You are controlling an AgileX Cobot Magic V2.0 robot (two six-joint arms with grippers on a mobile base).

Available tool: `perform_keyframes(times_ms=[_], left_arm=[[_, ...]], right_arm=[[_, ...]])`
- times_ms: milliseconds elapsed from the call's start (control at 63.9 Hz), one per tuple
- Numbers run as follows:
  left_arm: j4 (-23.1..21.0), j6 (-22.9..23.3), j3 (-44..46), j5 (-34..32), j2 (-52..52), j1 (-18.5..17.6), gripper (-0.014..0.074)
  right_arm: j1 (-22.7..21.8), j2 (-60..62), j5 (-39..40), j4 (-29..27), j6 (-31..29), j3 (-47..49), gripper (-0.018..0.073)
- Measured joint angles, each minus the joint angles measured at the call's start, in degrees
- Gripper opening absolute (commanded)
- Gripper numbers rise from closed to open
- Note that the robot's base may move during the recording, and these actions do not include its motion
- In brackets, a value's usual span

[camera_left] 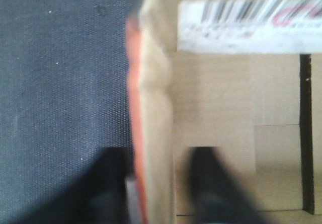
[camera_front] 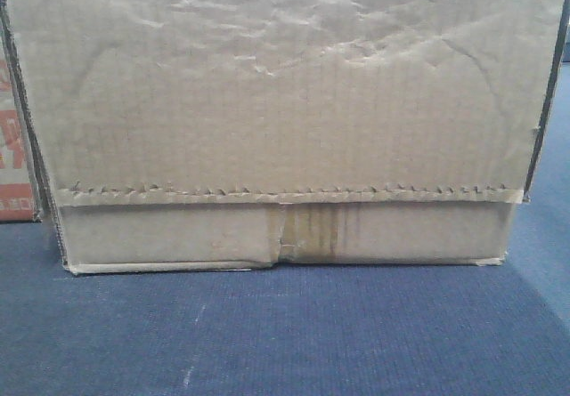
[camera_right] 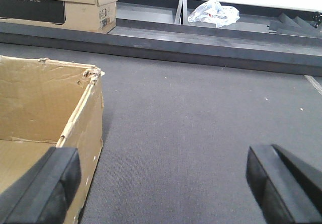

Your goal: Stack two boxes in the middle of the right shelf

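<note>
Exterior front-facing view shows the plain brown box (camera_front: 285, 120) on the carpet (camera_front: 285, 334) at 12 o'clock and a sliver of a red-and-white printed carton at the left edge; wrist views add the left end effector (camera_left: 160, 153), spread astride a carton wall (camera_left: 153, 83), and the right end effector (camera_right: 163, 158), spread wide.

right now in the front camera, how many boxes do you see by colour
plain brown box: 1
red-and-white printed carton: 1, only a sliver at the left edge
total: 2
</note>
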State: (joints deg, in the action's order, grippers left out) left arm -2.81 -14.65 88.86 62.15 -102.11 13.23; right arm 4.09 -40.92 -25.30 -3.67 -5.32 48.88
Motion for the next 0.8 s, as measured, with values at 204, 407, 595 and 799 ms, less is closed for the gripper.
perform_keyframes(times_ms=[204,407,595,799], left_arm=[[-0.3,0.0,0.0,0.0,0.3,0.0,-0.0111],[0.1,0.5,0.8,0.2,3.4,1.1,-0.0111],[0.9,3.0,4.6,0.5,8.6,2.8,-0.0111],[1.0,5.5,10.4,0.5,15.0,2.8,-0.0111]], right_arm=[[0.0,0.0,0.0,0.0,0.0,0.0,0.0570],[0.0,0.0,0.0,0.0,0.0,0.0,0.0570],[0.0,0.0,0.0,0.0,0.0,0.0,0.0570],[0.0,0.0,0.0,0.0,0.0,0.0,0.0570]])
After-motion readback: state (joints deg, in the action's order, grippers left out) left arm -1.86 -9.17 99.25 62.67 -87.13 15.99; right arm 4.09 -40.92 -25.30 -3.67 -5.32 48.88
